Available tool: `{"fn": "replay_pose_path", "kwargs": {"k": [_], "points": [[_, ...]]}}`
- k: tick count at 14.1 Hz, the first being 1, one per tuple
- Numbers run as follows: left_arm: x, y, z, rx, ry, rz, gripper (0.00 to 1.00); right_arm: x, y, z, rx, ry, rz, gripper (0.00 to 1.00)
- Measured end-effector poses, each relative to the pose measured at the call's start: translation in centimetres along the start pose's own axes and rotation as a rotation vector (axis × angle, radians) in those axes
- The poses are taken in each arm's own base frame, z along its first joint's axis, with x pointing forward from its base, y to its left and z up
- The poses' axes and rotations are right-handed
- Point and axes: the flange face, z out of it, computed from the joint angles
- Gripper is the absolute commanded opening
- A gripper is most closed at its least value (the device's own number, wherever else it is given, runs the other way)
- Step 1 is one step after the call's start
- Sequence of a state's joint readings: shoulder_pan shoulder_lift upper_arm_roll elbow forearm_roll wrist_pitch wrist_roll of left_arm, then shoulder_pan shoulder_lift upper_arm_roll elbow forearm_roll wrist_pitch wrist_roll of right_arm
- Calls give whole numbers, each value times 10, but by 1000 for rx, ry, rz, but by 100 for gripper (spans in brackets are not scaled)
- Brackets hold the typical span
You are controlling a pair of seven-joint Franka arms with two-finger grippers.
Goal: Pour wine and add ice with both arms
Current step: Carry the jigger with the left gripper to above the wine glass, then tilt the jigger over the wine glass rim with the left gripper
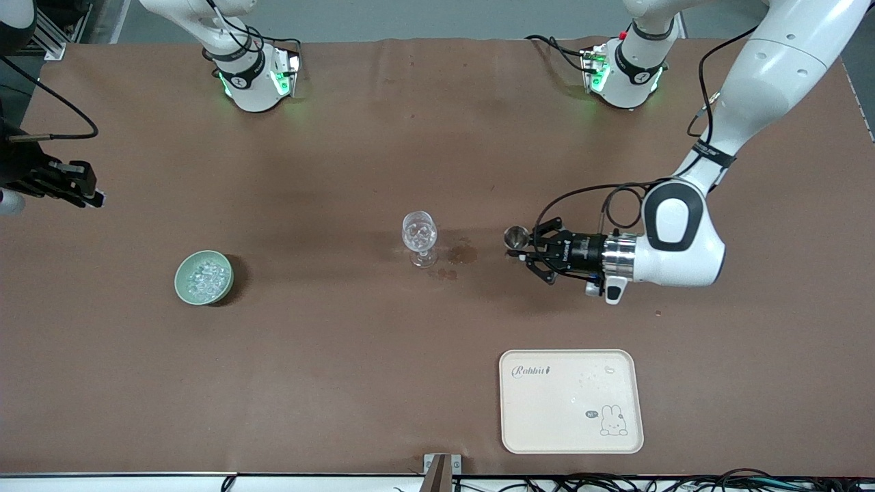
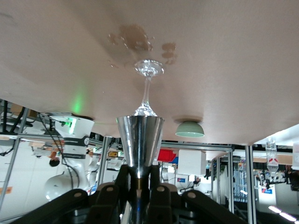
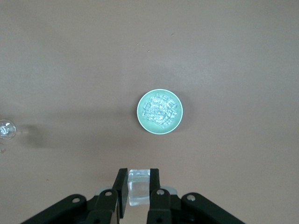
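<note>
A clear stemmed wine glass [image 1: 419, 236] stands upright mid-table; I cannot tell what is in it. My left gripper [image 1: 523, 247] hovers beside it toward the left arm's end, shut on a small conical metal cup [image 1: 515, 238]. In the left wrist view the cup [image 2: 140, 137] sits between the left gripper's jaws [image 2: 140, 173], with the glass [image 2: 148, 88] just past it. No wine shows. A green bowl [image 1: 204, 277] holds the ice [image 1: 205, 279]. My right gripper [image 1: 91, 197] is up near the right arm's end, and in its wrist view the gripper [image 3: 138, 183] is shut on one clear ice cube [image 3: 138, 187], the bowl [image 3: 160, 112] below.
Brown wet stains [image 1: 462, 254] mark the table beside the glass foot. A cream tray [image 1: 571, 401] with a rabbit drawing lies nearer the front camera, toward the left arm's end. The two arm bases [image 1: 254, 78] [image 1: 625, 72] stand along the table's back edge.
</note>
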State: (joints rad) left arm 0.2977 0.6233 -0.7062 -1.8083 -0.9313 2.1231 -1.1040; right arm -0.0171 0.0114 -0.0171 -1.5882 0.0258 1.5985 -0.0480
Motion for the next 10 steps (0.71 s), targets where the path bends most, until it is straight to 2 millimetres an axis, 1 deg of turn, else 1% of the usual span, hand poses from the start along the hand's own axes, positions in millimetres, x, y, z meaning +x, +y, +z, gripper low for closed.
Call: {"fn": "replay_pose_path", "kwargs": {"k": [6, 8, 10], "points": [[-53, -9, 63, -27, 86, -12, 1, 0, 1, 0, 0, 0, 2, 5], [-67, -14, 82, -38, 109, -15, 1, 0, 1, 0, 0, 0, 2, 5], [-76, -19, 96, -42, 124, -16, 1, 0, 1, 0, 0, 0, 3, 5]]}}
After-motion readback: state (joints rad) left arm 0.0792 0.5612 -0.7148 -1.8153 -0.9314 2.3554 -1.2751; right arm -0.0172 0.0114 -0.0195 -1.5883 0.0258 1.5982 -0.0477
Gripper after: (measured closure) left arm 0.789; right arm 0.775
